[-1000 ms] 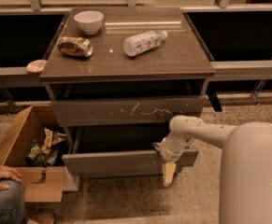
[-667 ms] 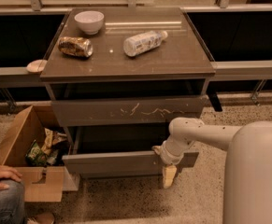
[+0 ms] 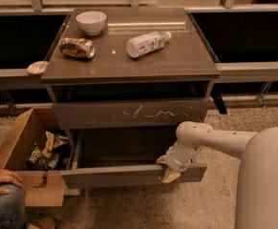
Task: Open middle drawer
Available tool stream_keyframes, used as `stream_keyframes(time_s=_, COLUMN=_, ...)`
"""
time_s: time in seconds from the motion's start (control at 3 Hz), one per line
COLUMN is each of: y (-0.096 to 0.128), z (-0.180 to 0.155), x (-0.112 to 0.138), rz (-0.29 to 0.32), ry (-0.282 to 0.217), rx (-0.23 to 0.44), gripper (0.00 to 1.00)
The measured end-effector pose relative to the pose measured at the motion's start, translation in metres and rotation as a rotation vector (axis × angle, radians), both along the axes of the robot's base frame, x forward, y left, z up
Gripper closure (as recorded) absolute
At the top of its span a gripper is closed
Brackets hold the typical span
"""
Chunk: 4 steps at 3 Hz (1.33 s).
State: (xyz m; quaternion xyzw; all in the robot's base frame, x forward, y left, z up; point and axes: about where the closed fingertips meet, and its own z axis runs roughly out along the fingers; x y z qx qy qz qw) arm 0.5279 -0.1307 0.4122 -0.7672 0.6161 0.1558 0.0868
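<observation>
The middle drawer (image 3: 114, 176) is a wide, shallow grey-brown drawer with a plain flat front. It stands pulled out from the cabinet, and its dark inside shows behind the front. My gripper (image 3: 170, 171) sits at the top edge of this front, near its right end, with a tan part hanging over the face. My white arm (image 3: 210, 140) reaches to it from the right. Above is the taller drawer front with white scratch marks (image 3: 129, 113), which is pushed in.
On the cabinet top (image 3: 176, 63) are a white bowl (image 3: 91, 22), a crumpled drink can (image 3: 77, 47) and a lying bottle (image 3: 145, 43). An open cardboard box (image 3: 19, 142) of wrappers stands at the left. A person's hand (image 3: 2, 180) is at the lower left.
The middle drawer's front has come further out toward the camera, and my gripper has moved with it at the drawer's edge.
</observation>
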Motion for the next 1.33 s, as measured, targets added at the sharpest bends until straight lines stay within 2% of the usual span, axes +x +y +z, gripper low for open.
stream_keyframes(time_s=0.33, y=0.001, z=0.000, x=0.002, rz=0.000, ry=0.000, rx=0.000, gripper=0.84)
stream_keyframes(time_s=0.67, y=-0.002, z=0.001, x=-0.007, rz=-0.016, ry=-0.001, rx=0.019, gripper=1.00)
stream_keyframes(time_s=1.0, y=0.004, z=-0.002, x=-0.015, rz=-0.015, ry=0.010, rx=0.040, gripper=1.00)
stream_keyframes(time_s=1.33, y=0.007, z=-0.004, x=-0.021, rz=-0.015, ry=0.024, rx=0.060, gripper=0.83)
